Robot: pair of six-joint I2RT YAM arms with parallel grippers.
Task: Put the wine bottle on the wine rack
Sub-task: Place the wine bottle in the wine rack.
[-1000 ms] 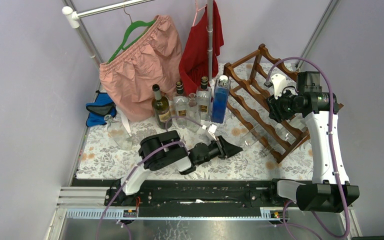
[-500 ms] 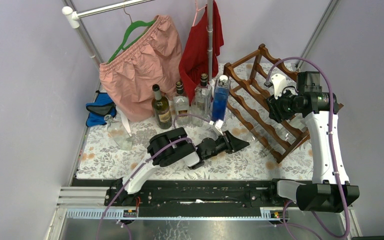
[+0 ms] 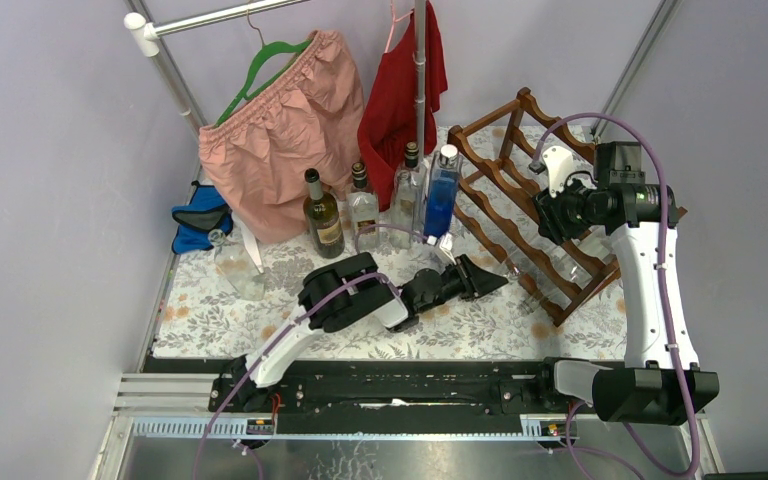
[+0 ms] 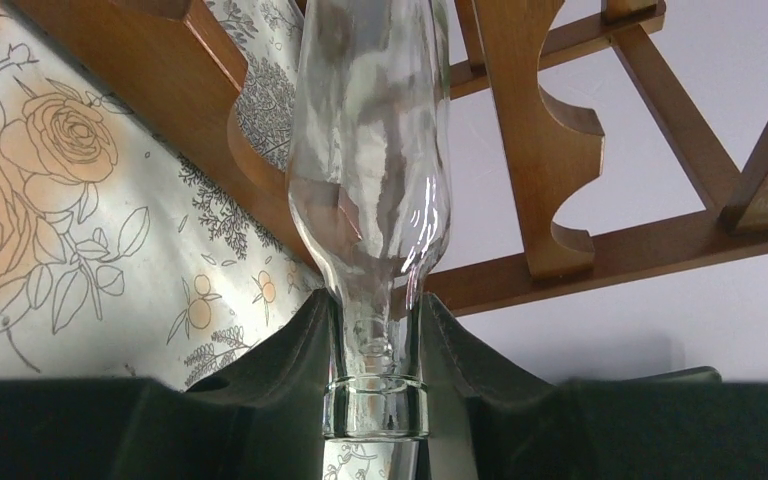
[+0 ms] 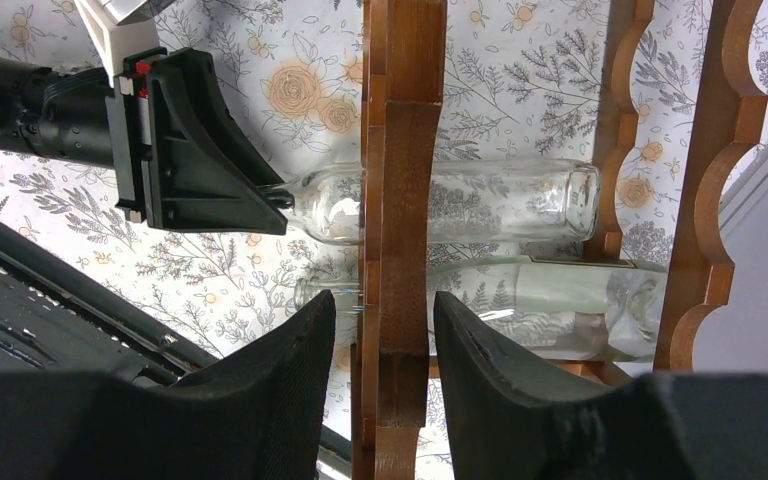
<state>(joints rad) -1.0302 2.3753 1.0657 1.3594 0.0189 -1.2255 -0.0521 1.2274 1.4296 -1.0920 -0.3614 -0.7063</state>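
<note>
A clear glass wine bottle [image 4: 370, 170] is seen running from the bottom centre up to the top edge of the frame. Its neck is clamped between the two dark fingers [image 4: 300, 360] of the left gripper [image 4: 375, 330]. Behind it, scalloped brown rails of the wine rack [image 4: 540, 170] are shown crossing from upper left to right. A floral tablecloth [image 4: 60, 230] is visible at left.

We see the wine rack [image 5: 405, 150] at the desk's [image 3: 210, 300] right rear, a row of upright bottles [image 3: 365, 215] just left of it, hanging clothes [image 3: 280, 130] behind those. The wine bottle [image 5: 500, 200] runs across the rack's rails, neck in the left arm's fingers [image 4: 290, 400]; a second bottle [image 5: 560, 300] lies beside it. The right arm's fingers [image 5: 260, 400] straddle a rail.
</note>
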